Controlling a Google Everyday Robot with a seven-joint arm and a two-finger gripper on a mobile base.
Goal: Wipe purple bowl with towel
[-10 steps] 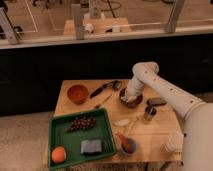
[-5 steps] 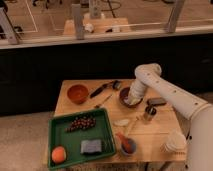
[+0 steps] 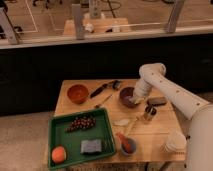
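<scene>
Over the last second the arm [image 3: 170, 90] has shifted sideways: the wrist sits further right and farther from the bowl's centre than it did, and the bowl [image 3: 128, 96] has not moved on the table [image 3: 150, 142]. Sideways motion with the tool end held inside the bowl reads as wiping in progress, not an approach or a retreat.

Bowl: dark purple, at the table's back right, just right of the black-handled brush [image 3: 101, 90] and left of the dark flat block [image 3: 156, 101]. The orange bowl [image 3: 77, 93] is well apart, at back left.

Gripper [image 3: 133, 100]: down in the bowl's right half, at or near the inner surface. Fingers clenched. A pale patch under them is probably the towel [image 3: 132, 102], pinched and pressed to the bowl, though it blends with the white wrist and I can't separate the two cleanly.

Arm pose: shoulder off-frame at lower right, forearm rising up and left to a bent elbow above the table's back edge, then the last link dropping steeply into the bowl.

Elsewhere: green tray [image 3: 59, 127] at front left, untouched.

Judgement: mid-wipe; contact made, coverage of the bowl's left side not yet evident.
</scene>
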